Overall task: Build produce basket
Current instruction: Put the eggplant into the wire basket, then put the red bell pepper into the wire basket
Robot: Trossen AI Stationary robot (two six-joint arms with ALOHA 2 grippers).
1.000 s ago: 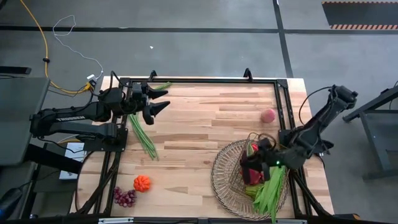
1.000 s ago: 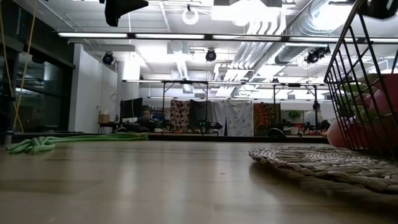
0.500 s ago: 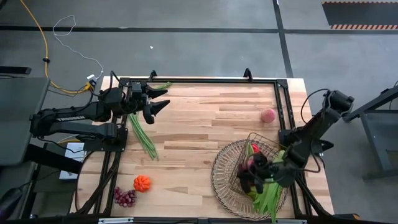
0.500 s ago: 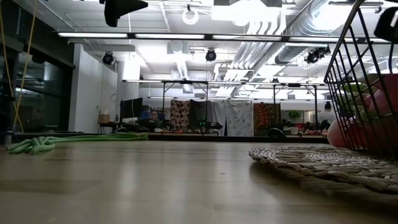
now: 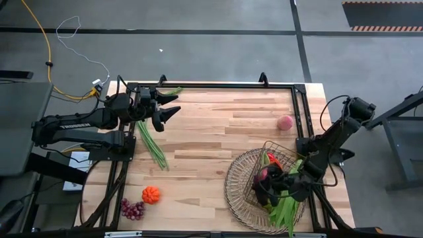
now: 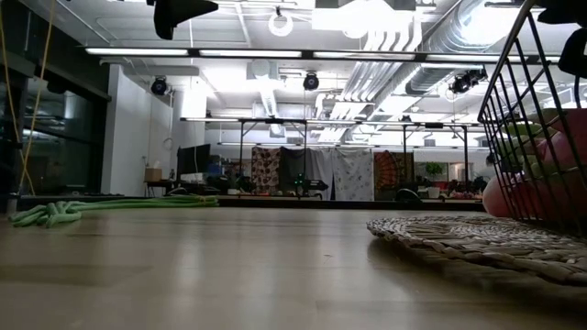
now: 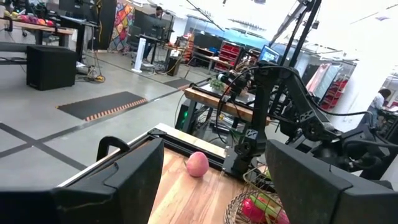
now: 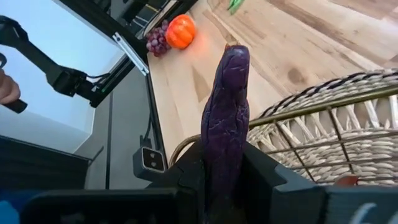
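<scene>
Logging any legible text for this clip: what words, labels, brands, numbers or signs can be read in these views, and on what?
None can be read.
Left arm: pale lettering along its link, too small to read.
Screen in the room beyond the table: content blurred.
Basket, produce: no labels.

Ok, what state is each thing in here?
Round tan woven basket: part-filled with produce.
Purple eggplant: gripped, over the basket.
Right gripper: shut on the eggplant.
Left gripper: open, empty.
Pink peach: loose on table.
Orange pumpkin: on table, beside grapes.
</scene>
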